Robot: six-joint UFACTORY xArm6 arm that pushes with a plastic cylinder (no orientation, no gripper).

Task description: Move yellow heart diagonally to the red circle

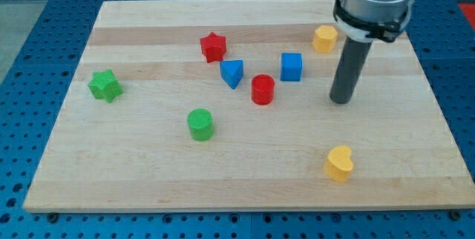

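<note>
Yellow heart (339,163) sits near the board's (133,172) bottom right, well apart from the red circle (262,90) at centre. My tip (340,101) rests behind the heart, right of the blue cube (291,67), touching no block; there's no claw on it, just the bare rod.

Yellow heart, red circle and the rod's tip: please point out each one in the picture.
yellow heart (339,163), camera view, on its top face.
red circle (262,88), camera view, middle of the block.
my tip (340,100), camera view, the rod's very end, to the view's right of the red circle.
</note>
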